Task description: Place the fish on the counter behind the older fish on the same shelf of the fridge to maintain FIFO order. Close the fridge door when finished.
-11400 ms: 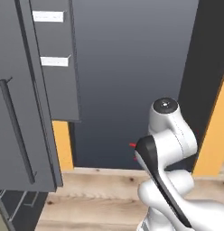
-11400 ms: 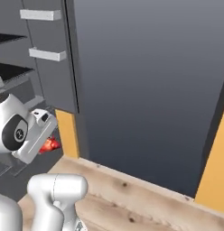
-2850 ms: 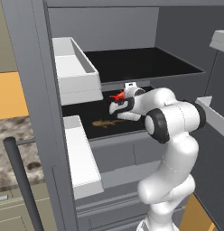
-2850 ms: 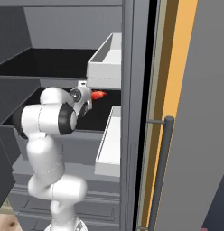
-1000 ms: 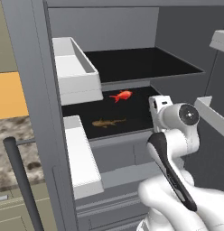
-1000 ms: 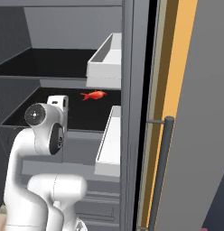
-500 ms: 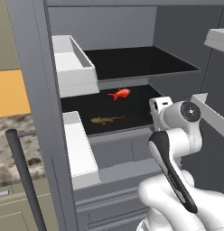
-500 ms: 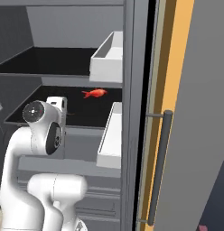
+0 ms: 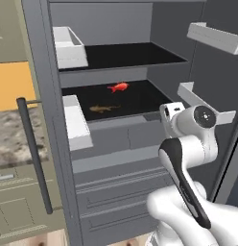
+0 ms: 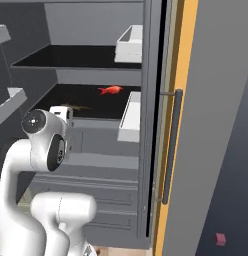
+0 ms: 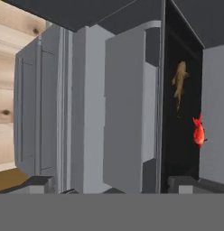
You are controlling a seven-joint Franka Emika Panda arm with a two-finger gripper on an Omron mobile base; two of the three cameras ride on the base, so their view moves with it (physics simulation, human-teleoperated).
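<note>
The fish (image 9: 119, 87) is out of the claw and lying on the shelf (image 9: 140, 98) on its own, deep toward the back, with the older fish (image 9: 103, 108) nearer the front rim. That is the order the task wants, newer stock behind. Three seconds back the arm was reaching over that shelf with the red fish at its tip; now it has pulled clear of the fridge (image 9: 49, 125), wrist folded back in front of the drawers.

From the right base view the same pairing reads cleanly: fish (image 10: 110, 89) far in, older fish (image 10: 75, 106) closer to the opening (half hidden by the robot's wrist). The hand view, rolled on its side, catches both too, fish (image 11: 199, 131) and older fish (image 11: 179, 85) apart, not touching.

The gripper's fingertips barely poke up at the bottom of the hand view, so whether they are spread or pinched I cannot tell; it carries nothing, since the fish sits on the shelf.

The fridge has also shrunk and moved up in the picture over the last second, so the base is moving, probably lining up for a door. Placement looks done; both doors stand open, so the closing remains.
</note>
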